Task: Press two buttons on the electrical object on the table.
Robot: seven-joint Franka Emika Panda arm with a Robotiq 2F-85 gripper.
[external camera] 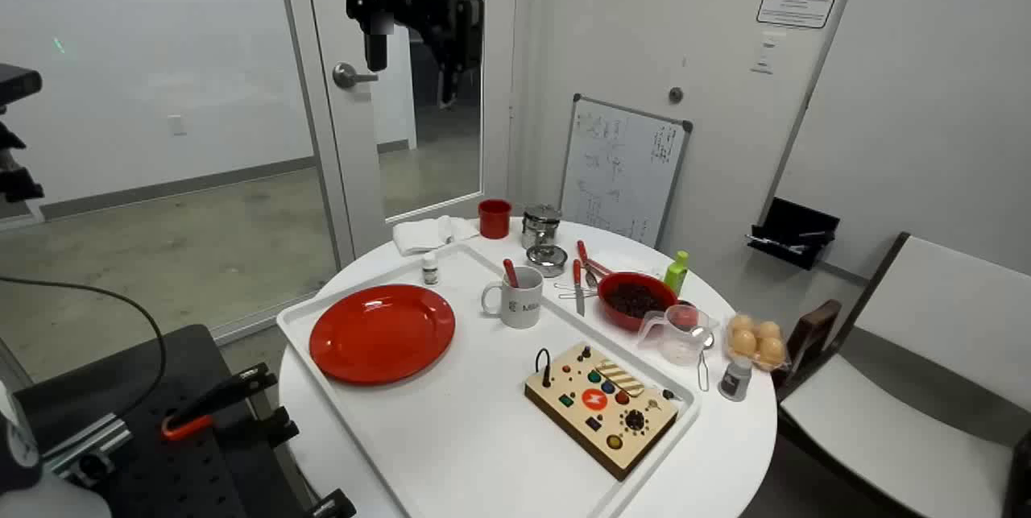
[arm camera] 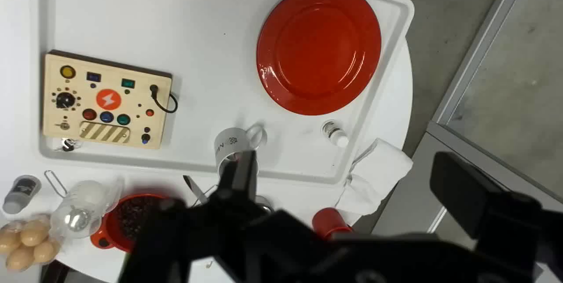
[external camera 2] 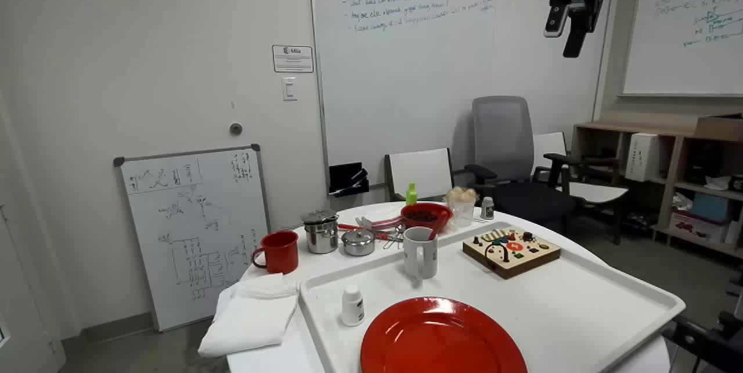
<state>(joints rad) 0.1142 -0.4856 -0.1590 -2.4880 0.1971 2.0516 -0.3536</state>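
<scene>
gripper (arm camera: 343, 159) hangs well above the counter (external camera: 713, 453), spread wide and empty: likely the approach, neither press made. next it should close, cross and descend onto a button (arm camera: 67, 71). electrical board (arm camera: 107, 98) sits near the rim of the tray (arm camera: 189, 19), at a corner; bare tray opens along one long side, mug (arm camera: 229, 140) off its cabled end.

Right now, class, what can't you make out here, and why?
Electrical board: any lettering too small, wrist view.
Red bowl: partly hidden by the blurred hand, wrist view.
Red plate: near edge cut off by an exterior view's bottom.
Leaning whiteboard: writing too small in both exterior views.
</scene>
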